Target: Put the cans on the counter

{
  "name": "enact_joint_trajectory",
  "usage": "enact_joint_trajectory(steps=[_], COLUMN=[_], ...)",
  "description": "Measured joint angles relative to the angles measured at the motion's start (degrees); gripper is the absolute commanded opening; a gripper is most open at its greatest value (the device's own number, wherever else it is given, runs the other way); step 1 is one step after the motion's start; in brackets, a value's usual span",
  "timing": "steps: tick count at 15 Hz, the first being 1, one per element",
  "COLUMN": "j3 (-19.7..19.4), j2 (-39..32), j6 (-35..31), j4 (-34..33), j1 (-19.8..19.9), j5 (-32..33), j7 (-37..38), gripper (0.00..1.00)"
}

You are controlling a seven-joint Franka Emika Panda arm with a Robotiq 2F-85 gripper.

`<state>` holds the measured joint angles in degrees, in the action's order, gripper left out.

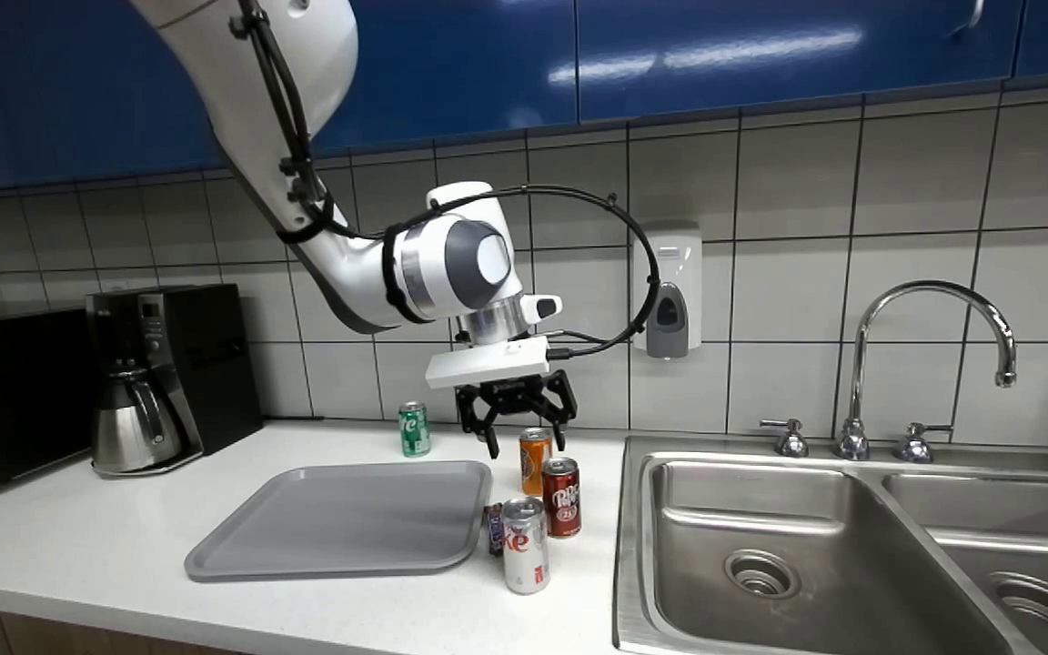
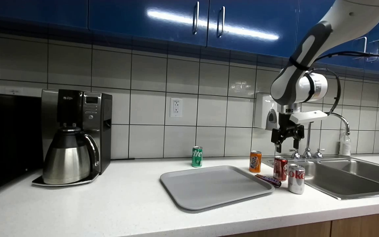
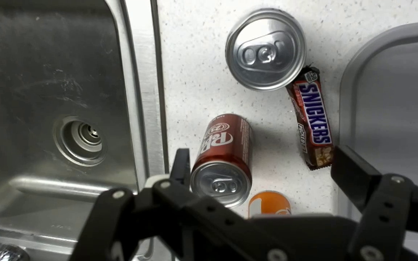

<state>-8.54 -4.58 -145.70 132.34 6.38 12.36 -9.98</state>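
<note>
While upright, cans [image 2: 280, 169] below the pincer [image 2: 287, 149].

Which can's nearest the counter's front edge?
The red-lettered silver can: it stands frontmost on the counter; the dark red can, orange can and green can all stand farther back in both exterior views.

Orange Fanta can [image 2: 255, 163], dark red can [image 2: 280, 168] and silver Coke can [image 2: 296, 179] stood upright on the off-white counter [image 2: 110, 207] near the double sink [image 2: 337, 179]. Wrapped candy bar [image 2: 269, 180] lay just beside the grey tray [image 2: 215, 187]. Gripper [image 2: 287, 146] hung above the cans, jaws apart. Green Sprite can [image 2: 197, 157] stood behind the tray; coffee maker [image 2: 90, 122] well off to the left.
</note>
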Motion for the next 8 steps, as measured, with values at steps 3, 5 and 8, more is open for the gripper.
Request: enact_joint_trajectory(steps=[3, 5, 8], j3=[0.0, 0.0, 0.01], j2=[-0.32, -0.34, -0.35], j6=[-0.02, -0.02, -0.02], j4=[-0.06, -0.07, -0.07], j1=[0.0, 0.0, 0.0], j5=[0.0, 0.0, 0.0], j7=[0.0, 0.0, 0.0], gripper=[1.0, 1.0, 1.0])
